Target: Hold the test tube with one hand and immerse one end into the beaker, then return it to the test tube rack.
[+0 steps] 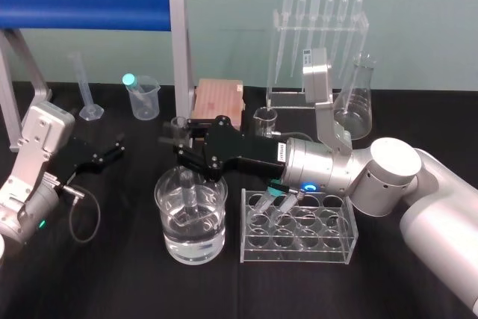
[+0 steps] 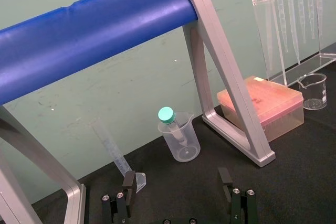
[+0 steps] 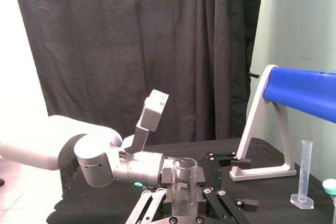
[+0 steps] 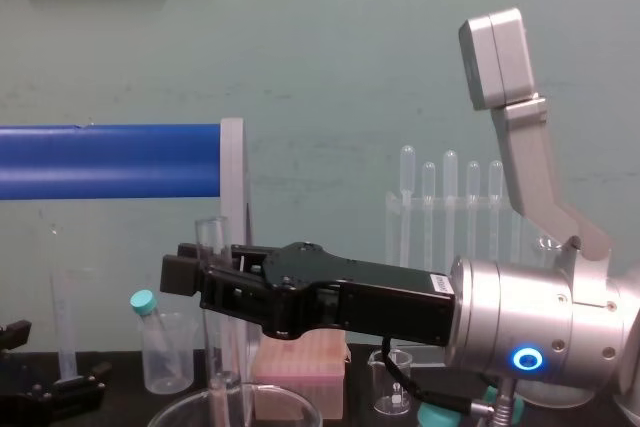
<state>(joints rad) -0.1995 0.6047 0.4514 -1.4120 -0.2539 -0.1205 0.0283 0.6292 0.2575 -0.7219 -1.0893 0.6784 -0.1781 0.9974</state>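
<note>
The test tube stands upright, and my right gripper is shut on its upper part. Its lower end reaches down inside the wide glass beaker, which holds water; how deep the end sits I cannot tell. In the chest view the test tube rises past the black fingers above the beaker's rim. In the right wrist view the test tube sits between both fingers. The clear test tube rack stands right of the beaker. My left gripper rests open at the left, and the left gripper has nothing between its fingers.
Teal-capped tubes lean in the rack. At the back stand a graduated cylinder, a plastic beaker with a capped tube, a pink box, a small glass beaker, a pipette stand and a flask. A blue bar frame spans the back left.
</note>
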